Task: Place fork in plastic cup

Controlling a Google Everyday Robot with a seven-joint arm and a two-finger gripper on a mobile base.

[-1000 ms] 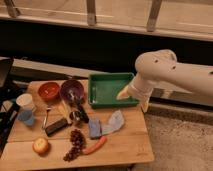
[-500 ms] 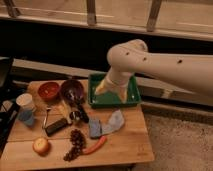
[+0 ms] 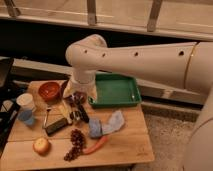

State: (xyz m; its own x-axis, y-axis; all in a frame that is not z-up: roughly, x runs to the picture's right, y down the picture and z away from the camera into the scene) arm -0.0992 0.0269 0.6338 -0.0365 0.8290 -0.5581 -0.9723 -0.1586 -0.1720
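Observation:
The fork (image 3: 46,118) is a thin silvery utensil lying on the wooden table (image 3: 130,142), just left of a black block (image 3: 56,125). The whitish plastic cup (image 3: 25,101) stands upright at the table's left edge, with a smaller blue cup (image 3: 26,118) in front of it. My gripper (image 3: 78,106) hangs below the big white arm over the middle of the table, to the right of the fork and well right of the cup. It holds nothing that I can see.
A red bowl (image 3: 49,91) sits at the back left. A green tray (image 3: 116,90) is at the back right. A blue sponge (image 3: 95,128), pale cloth (image 3: 115,122), grapes (image 3: 75,143), a carrot (image 3: 95,145) and a round fruit (image 3: 41,146) lie toward the front.
The arm has swung left from beside the green tray to over the middle of the table, and it now covers the purple bowl. The objects on the table have not moved.

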